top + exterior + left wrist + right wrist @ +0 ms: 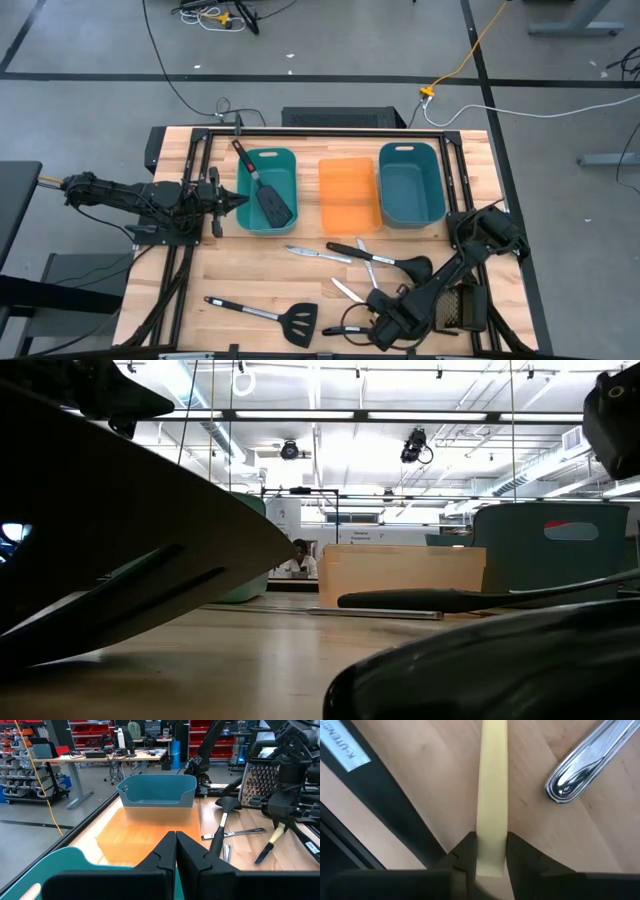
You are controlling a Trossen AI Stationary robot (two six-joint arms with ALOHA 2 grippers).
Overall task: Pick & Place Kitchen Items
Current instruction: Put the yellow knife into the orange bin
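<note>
Clamped between the fingers of the right end effector (pixel 489 851) is the yellow-handled knife (pixel 492 795) — it's held low near the front edge of the desk (pixel 250 275), toward the right corner, just beside a silver knife (pixel 587 762). The left end effector (pixel 176 851) is pressed together on nothing, parked at the left edge by the left teal bin (pixel 262 222), where one black spatula (pixel 270 200) is lying. Another spatula (pixel 265 315) and a ladle (pixel 385 260) are left on the desk — front half.
</note>
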